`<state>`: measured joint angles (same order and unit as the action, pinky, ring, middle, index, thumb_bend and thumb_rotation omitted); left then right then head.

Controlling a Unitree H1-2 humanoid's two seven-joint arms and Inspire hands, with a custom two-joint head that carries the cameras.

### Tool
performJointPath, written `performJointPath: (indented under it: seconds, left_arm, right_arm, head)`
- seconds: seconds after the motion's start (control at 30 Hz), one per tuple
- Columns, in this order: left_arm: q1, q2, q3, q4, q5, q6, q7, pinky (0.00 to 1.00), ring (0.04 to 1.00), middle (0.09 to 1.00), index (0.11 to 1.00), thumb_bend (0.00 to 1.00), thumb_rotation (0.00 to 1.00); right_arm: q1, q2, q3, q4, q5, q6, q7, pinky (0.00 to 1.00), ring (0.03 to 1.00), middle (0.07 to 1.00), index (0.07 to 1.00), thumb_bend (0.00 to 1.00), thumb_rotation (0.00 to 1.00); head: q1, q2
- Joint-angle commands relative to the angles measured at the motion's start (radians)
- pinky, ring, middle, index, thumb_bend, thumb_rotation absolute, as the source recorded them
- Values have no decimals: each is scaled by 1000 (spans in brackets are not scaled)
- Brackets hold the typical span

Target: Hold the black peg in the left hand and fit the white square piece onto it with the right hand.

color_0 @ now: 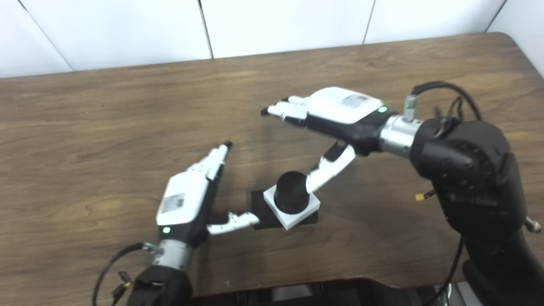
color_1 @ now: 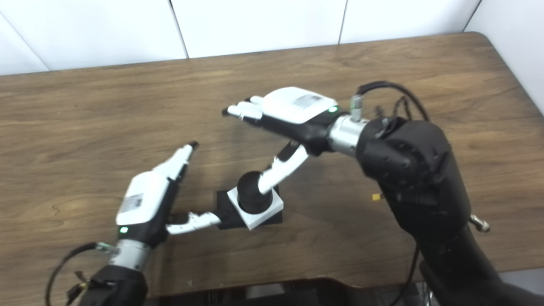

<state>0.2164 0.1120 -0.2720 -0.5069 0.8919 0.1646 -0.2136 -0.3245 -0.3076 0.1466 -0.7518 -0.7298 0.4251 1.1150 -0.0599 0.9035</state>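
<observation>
White square piece sits seated around the black peg on the table. Left hand beside the peg is spread, thumb at its base; right hand above is spread too, likely releasing.

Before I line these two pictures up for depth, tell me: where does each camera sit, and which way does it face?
Left eye view: on the head, looking down at the table; both arms show, left hand and right hand open.
Right eye view: beside it, a little to the right, same downward look, same arms.
Shared: the white square piece around the black peg.
</observation>
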Motion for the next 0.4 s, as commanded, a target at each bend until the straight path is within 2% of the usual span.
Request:
performJointPath:
  seconds: [0.0, 0.07, 0.1, 0.17, 0.23, 0.33, 0.37]
  left_arm:
    - [1, -71, 55, -70, -154, 47, 4, 863, 938, 985, 1000, 993, 808]
    - [2, -88, 116, -95, -341, 90, 1, 920, 976, 997, 1000, 906, 931]
    - [-2, -94, 152, -87, -450, 85, 12, 932, 979, 999, 1000, 865, 965]
    - [-7, -111, 222, -60, -639, 64, 43, 978, 964, 990, 1000, 765, 992]
    - [-3, -128, 286, -44, -780, 61, 68, 992, 956, 980, 995, 776, 995]
    - [13, -122, 338, -31, -862, 24, 120, 998, 960, 966, 981, 775, 997]
    - [17, -111, 349, -28, -893, 13, 129, 999, 958, 961, 982, 766, 999]
  right_arm:
    - [57, 71, -74, 2, 78, 41, -112, 872, 985, 967, 975, 795, 952]
    - [132, 130, -122, 13, 134, 40, -222, 846, 967, 971, 972, 735, 991]
    - [168, 153, -140, 20, 154, 23, -277, 836, 957, 972, 971, 717, 996]
    - [237, 198, -175, 34, 184, -20, -385, 836, 934, 965, 965, 691, 1000]
    - [299, 245, -208, 45, 207, -70, -496, 843, 909, 937, 935, 603, 1000]
    - [365, 310, -270, 64, 303, -111, -619, 847, 906, 926, 918, 517, 1000]
    - [378, 332, -301, 69, 374, -96, -638, 869, 918, 936, 924, 495, 1000]
  head:
    - [1, -1]
    - [1, -5]
    - [-2, -8]
    - [-1, -10]
    - [-5, -9]
    - [-17, -13]
    - [-19, -12]
